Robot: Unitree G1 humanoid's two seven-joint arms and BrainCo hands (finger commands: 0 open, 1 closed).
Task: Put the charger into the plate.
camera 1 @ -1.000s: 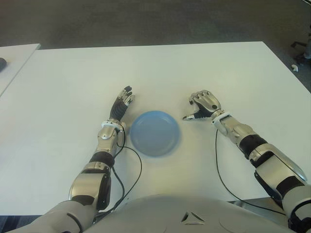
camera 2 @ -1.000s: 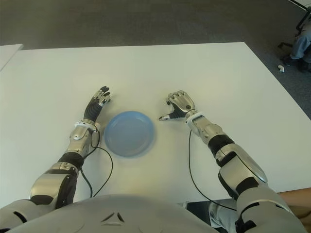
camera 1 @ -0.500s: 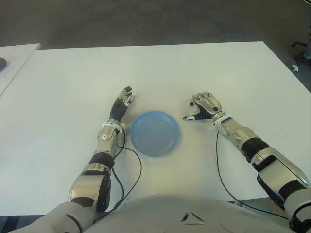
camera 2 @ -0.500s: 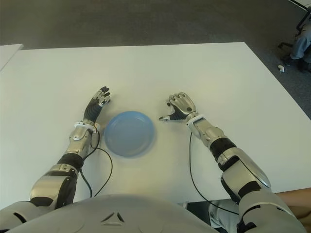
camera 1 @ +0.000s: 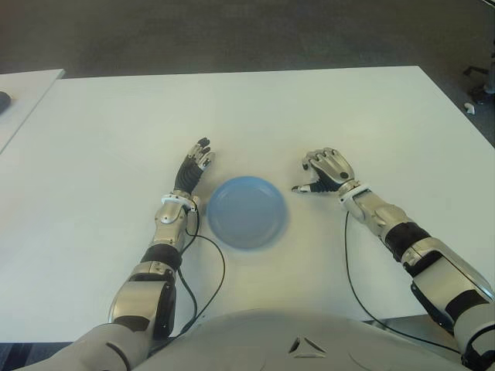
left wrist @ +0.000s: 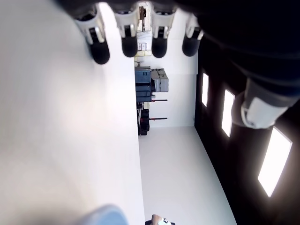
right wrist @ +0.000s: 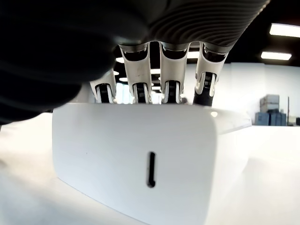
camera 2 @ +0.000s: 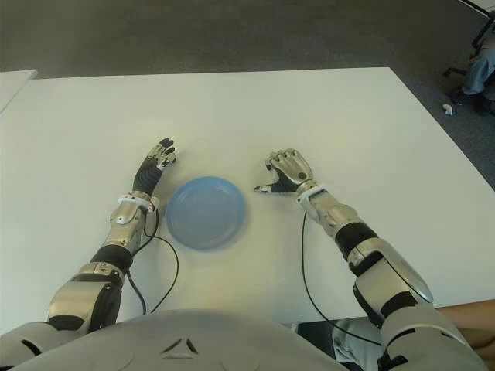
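Note:
A round blue plate point(camera 1: 247, 211) lies on the white table point(camera 1: 232, 108) between my two hands. My right hand point(camera 1: 325, 171) shows just right of the plate, fingers curled down, thumb pointing toward the plate. In the eye views the hand hides the charger. The right wrist view shows the white block-shaped charger point(right wrist: 140, 164) standing on the table inside the palm, with the fingers point(right wrist: 171, 77) hooked over its far side. My left hand point(camera 1: 195, 164) shows beside the plate's left rim, with its fingers point(left wrist: 129, 28) straight and holding nothing.
Black cables point(camera 1: 213, 263) run from both wrists back toward my body across the near table. A second white table point(camera 1: 23, 85) stands at the far left with a dark object point(camera 1: 4, 99) on it. Dark floor lies beyond the far edge.
My right hand has slid a little toward my body, still curled over the charger. The left hand and the plate have not moved.

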